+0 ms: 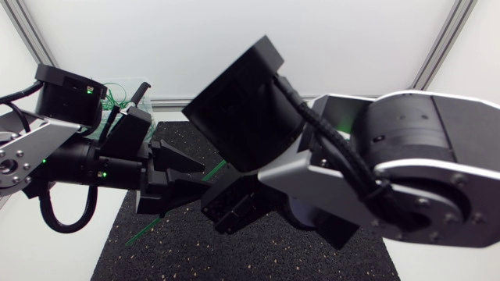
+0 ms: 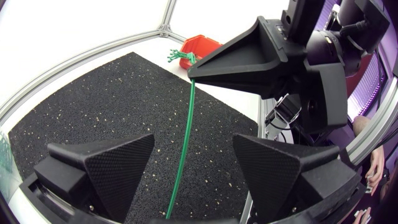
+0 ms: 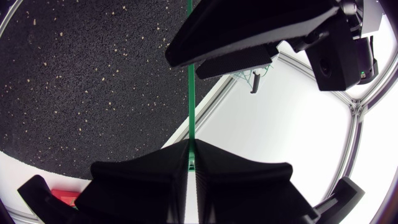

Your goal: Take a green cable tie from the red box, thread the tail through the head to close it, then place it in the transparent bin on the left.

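Note:
My right gripper [image 3: 189,152] is shut on one end of a green cable tie [image 3: 190,81], held above the black mat. The tie [image 2: 185,143] runs straight out from the right gripper's tips [image 2: 194,74] and passes between the fingers of my left gripper [image 2: 194,152]. Those fingers stand open, wide apart, neither touching the tie. In the head view both grippers meet over the mat's middle, the left gripper [image 1: 200,176] facing the right arm, with the tie [image 1: 145,229] sticking out below. The red box [image 2: 202,46] holds more green ties [image 2: 180,57].
The black speckled mat [image 1: 234,250] covers the table's middle. The transparent bin [image 1: 125,92] with green ties in it stands at the back left, behind my left arm. White table borders the mat, with an aluminium frame along its edges.

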Controlling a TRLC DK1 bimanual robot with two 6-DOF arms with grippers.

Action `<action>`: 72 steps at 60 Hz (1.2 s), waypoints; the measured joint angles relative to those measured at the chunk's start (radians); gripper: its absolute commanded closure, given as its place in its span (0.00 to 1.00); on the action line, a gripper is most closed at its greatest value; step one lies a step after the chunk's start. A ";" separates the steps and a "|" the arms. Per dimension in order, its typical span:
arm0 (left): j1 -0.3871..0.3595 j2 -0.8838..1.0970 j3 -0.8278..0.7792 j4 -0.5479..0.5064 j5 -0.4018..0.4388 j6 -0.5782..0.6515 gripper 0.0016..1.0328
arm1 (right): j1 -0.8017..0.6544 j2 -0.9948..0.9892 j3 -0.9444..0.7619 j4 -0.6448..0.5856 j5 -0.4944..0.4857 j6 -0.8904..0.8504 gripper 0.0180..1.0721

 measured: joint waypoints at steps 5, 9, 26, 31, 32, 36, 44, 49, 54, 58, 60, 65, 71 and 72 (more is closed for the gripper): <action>0.011 0.031 0.021 -0.003 0.009 0.010 0.17 | 0.000 0.000 0.002 0.005 0.000 0.000 0.95; 0.022 0.046 0.029 -0.003 0.012 0.023 0.22 | 0.000 0.000 0.002 0.007 0.000 0.000 0.95; 0.055 0.071 0.038 -0.003 0.064 0.028 0.62 | 0.000 0.000 0.002 0.008 0.000 0.000 0.95; 0.058 0.072 0.039 -0.003 0.067 0.029 0.62 | 0.000 0.000 0.002 0.008 0.000 0.000 0.95; 0.059 0.072 0.039 -0.003 0.068 0.031 0.62 | 0.000 0.000 0.002 0.008 0.000 0.000 0.95; 0.059 0.072 0.039 -0.003 0.068 0.032 0.63 | 0.001 0.000 0.002 0.008 0.000 0.000 0.95; 0.059 0.079 0.047 -0.003 0.080 0.032 0.73 | 0.005 0.000 0.002 0.008 0.000 0.000 0.95; 0.059 0.088 0.051 -0.005 0.082 0.032 0.79 | 0.007 0.000 0.002 0.008 0.000 0.000 0.95; 0.056 0.097 0.056 -0.011 0.082 0.033 0.79 | 0.008 0.000 0.004 0.008 0.000 0.000 0.95; 0.053 0.104 0.061 -0.014 0.082 0.033 0.82 | 0.008 0.000 0.008 0.009 0.000 -0.001 0.95; 0.052 0.106 0.063 -0.014 0.082 0.033 0.84 | 0.008 0.000 0.009 0.011 0.000 -0.001 0.95; 0.051 0.111 0.064 -0.014 0.082 0.033 0.84 | 0.008 0.000 0.009 0.011 0.000 -0.001 0.95; 0.051 0.111 0.064 -0.014 0.082 0.033 0.85 | 0.008 0.000 0.009 0.013 0.000 0.000 0.95; 0.051 0.111 0.064 -0.014 0.082 0.032 0.87 | 0.008 0.000 0.009 0.014 0.000 0.000 0.95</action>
